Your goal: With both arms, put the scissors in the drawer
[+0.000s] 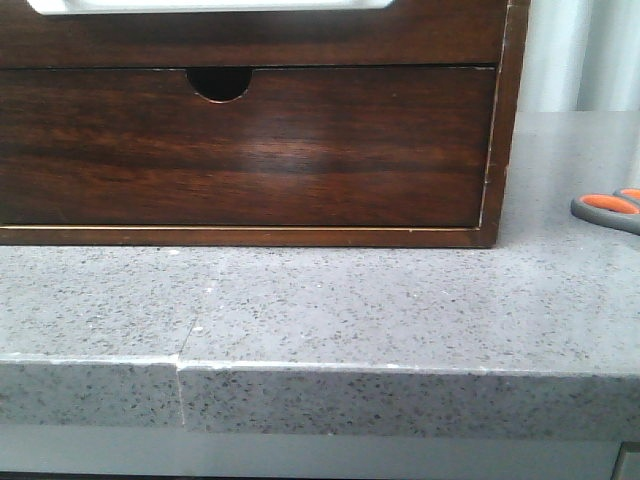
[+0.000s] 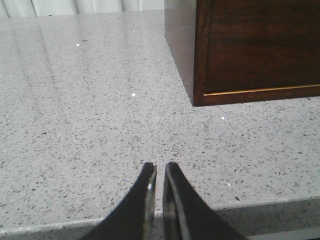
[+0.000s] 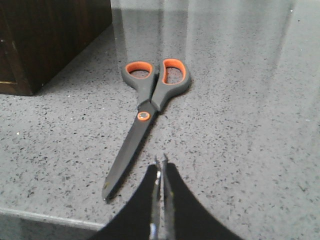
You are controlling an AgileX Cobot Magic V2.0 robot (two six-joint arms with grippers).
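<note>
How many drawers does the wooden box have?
2 show. One drawer with a white strip sits at the top edge of the front view; the notched front is just below it. More could be hidden higher up, out of view.

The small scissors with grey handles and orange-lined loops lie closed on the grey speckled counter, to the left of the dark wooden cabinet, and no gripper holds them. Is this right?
One detail is wrong. The small scissors with grey handles and orange-lined loops lie to the right of the dark wooden cabinet, not the left; the front view shows this. They do lie closed on the grey speckled counter, and no gripper holds them.
</note>
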